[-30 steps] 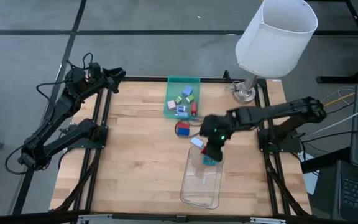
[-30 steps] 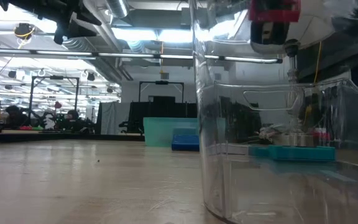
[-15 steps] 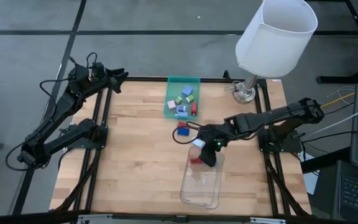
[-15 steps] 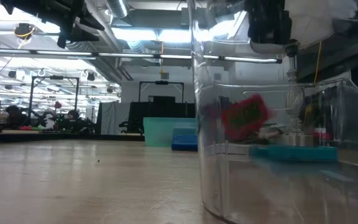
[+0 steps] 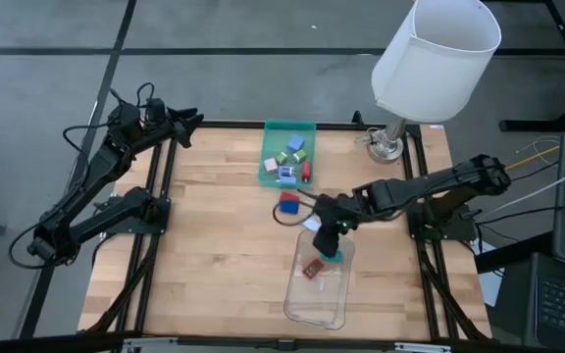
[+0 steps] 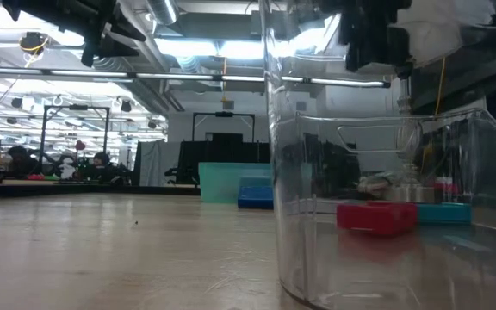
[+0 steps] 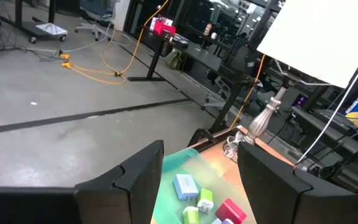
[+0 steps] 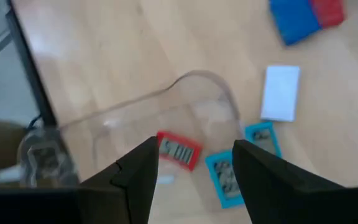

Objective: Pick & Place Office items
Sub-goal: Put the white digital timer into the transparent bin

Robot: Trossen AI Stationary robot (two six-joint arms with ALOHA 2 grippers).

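So the right gripper (image 5: 335,233) hangs over the clear tray (image 5: 319,294), jaws spread, red piece (image 5: 312,269) lying inside; left gripper (image 7: 201,180) parked, jaws apart.

— What's the table (image 5: 214,226) made of?

— Pale wood, planked, with a smooth satin finish. The clear tray (image 5: 319,294) on it is thin glossy plastic, see-through, catching the ceiling lights.

— And the pieces?

— The red flat piece (image 8: 178,150) and the teal one (image 8: 224,176) look like smooth plastic with grey patterned faces. The white one (image 8: 281,92) seems plain paper. The green tray (image 5: 287,147) is translucent plastic.

— Your pincer?

— My right gripper (image 8: 191,165): dull black plastic fingers.
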